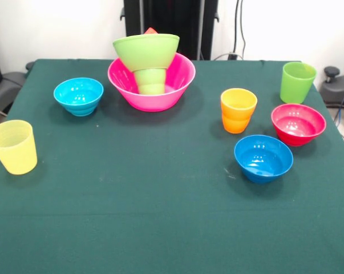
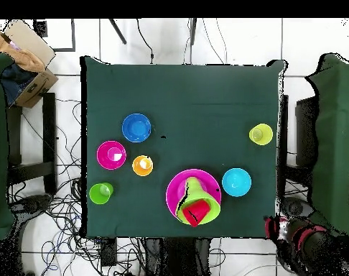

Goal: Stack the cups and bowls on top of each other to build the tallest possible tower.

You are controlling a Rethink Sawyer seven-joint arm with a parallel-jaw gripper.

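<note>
The tower (image 1: 150, 68) was found well apart from the end effector (image 2: 272, 227), which lay off the cloth-covered bench (image 1: 160, 217): glossy round pink bowl (image 1: 160, 98), ribbed green cup (image 1: 152, 81), flared lime bowl (image 1: 146, 50), red cup (image 2: 195, 212). Whether the end effector was clenched could not be told

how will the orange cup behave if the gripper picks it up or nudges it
The orange cup looks like thin moulded plastic, so it is probably light and stiff. Its glossy wall tapers downward, so a grip could slip. Standing upright on the green cloth with a narrow base, it may tip rather than slide when pushed, then roll in a curve.
</note>
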